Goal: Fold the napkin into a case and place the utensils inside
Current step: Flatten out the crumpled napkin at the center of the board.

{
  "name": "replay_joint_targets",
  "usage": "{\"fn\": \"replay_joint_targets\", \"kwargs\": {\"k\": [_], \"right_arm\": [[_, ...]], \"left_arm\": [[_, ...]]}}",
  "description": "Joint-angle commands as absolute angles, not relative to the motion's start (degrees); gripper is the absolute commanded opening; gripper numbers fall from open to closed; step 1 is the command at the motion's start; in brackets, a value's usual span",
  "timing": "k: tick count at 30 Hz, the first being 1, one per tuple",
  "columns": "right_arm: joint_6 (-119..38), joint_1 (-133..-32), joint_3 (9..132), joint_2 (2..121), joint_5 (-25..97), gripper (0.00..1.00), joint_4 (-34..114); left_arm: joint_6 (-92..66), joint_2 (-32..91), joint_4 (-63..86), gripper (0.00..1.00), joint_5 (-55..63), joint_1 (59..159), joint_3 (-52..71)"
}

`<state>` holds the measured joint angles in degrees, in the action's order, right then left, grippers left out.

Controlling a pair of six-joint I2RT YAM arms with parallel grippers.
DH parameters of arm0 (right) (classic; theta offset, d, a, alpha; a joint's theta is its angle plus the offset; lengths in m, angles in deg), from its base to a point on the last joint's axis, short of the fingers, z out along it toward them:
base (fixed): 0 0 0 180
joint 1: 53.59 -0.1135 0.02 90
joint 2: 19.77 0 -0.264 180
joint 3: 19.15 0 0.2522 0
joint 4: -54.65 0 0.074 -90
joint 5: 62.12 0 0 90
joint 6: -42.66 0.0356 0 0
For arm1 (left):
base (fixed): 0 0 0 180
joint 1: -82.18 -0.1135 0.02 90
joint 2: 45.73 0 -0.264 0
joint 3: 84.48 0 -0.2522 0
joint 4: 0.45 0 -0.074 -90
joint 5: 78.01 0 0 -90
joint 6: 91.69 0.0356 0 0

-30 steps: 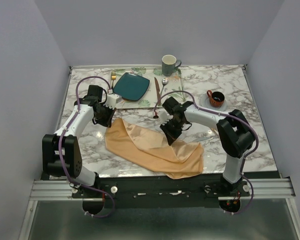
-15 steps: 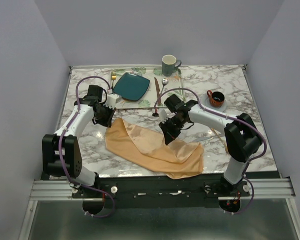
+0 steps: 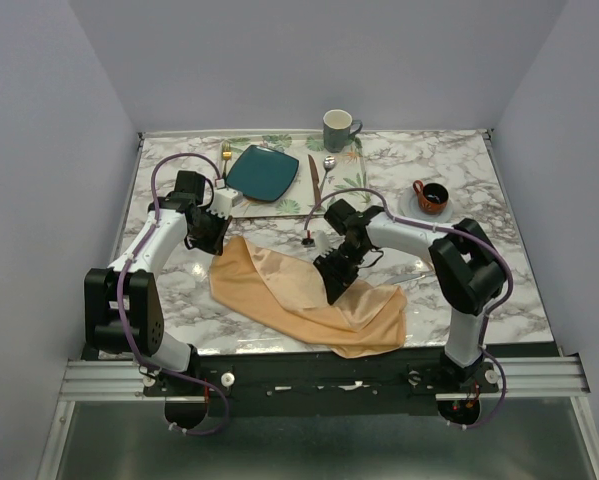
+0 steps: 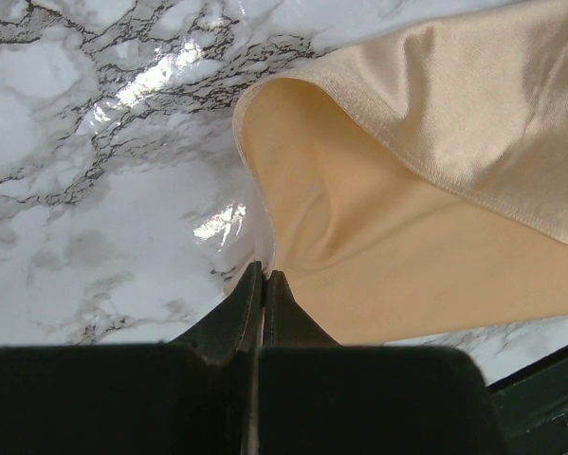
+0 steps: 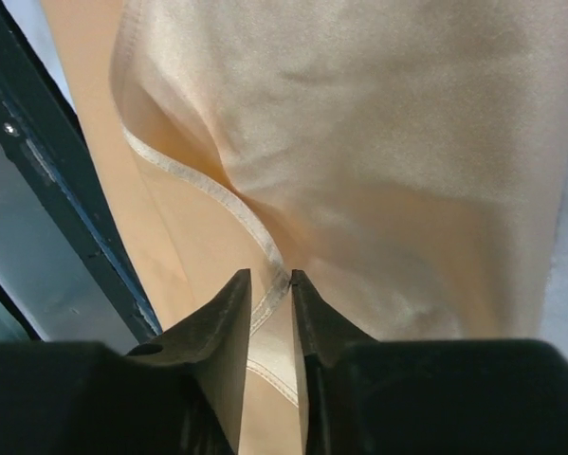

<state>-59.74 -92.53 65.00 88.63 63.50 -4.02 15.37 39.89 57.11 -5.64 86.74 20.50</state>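
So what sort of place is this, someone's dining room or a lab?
Probably a robot test booth, not a home: plain grey walls box in a marble-look table, two robot arms are bolted to a metal rail at its edge, with a teal plate and mug laid out.

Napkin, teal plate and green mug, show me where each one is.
napkin [image 3: 269, 282]: top view, on the cloth's left half.
teal plate [image 3: 262, 172]: top view, on its bare centre.
green mug [image 3: 336, 131]: top view, on its outer wall.
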Motion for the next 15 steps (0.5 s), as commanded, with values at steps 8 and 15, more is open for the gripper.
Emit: {"fn": "replay_joint_targets", "kwargs": {"k": [8, 15], "right_arm": [[-58.94, -92.7, 65.97, 91.67, 71.56, 0.41, -6.48], [-57.53, -92.09, 65.98, 93.69, 71.4, 0.33, -7.36]], "left_arm": [[16.06, 39.0, 56.82, 0.0, -6.99, 86.31, 21.11], [16.32, 38.82, 56.82, 0.0, -6.91, 86.31, 21.37]]}}
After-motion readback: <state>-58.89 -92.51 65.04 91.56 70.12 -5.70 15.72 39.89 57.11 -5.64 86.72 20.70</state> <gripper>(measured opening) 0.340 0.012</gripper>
